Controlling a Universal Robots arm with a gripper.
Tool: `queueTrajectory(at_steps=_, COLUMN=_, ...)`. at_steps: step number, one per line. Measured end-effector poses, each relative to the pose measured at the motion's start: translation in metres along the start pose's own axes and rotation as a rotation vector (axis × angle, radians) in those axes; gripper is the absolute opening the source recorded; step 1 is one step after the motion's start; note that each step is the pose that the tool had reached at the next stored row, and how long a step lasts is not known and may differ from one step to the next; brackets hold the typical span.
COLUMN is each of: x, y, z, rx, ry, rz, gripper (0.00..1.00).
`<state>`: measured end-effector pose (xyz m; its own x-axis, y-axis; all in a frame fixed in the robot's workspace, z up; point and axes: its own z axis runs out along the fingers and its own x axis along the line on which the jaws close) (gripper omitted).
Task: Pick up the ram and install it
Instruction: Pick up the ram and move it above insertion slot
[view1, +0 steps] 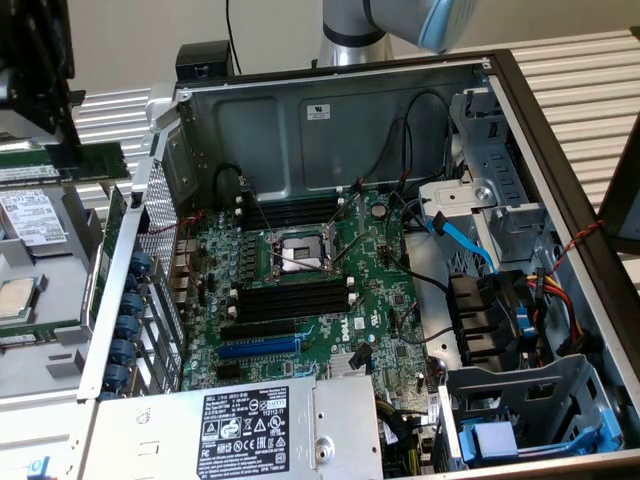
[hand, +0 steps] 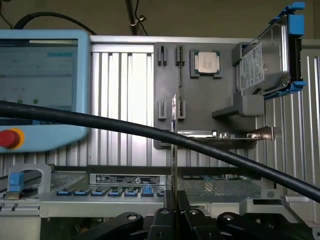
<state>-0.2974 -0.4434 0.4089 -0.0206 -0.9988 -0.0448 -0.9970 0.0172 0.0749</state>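
The ram (view1: 92, 161) is a long green stick held level at the exterior view's left, outside the open computer case and above the grey parts tray (view1: 50, 350). My gripper (view1: 60, 146) is shut on it from above. In the wrist view the ram (hand: 174, 145) shows edge-on as a thin strip rising from between my black fingers (hand: 186, 216), with my gripper (hand: 173, 209) closed around its lower end. Inside the case, the motherboard's long black slots (view1: 290, 302) lie below the processor socket (view1: 298, 256), and another black bank (view1: 290, 211) lies above it. All slots look unfilled.
The tray holds a hard drive (view1: 30, 215) and a processor chip (view1: 14, 296). The case's metal side wall (view1: 140, 230) stands between the tray and the motherboard. A blue expansion slot (view1: 258, 348), power supply (view1: 250, 430), loose cables (view1: 460, 238) and drive cage (view1: 530, 410) crowd the case. A teach pendant (hand: 40, 85) stands nearby.
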Motion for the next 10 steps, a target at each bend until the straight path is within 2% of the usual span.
queueTrajectory(at_steps=10, x=-0.001, y=-0.0454, z=-0.0032, rx=-0.0054, ry=0.0001, rz=0.0, gripper=0.13)
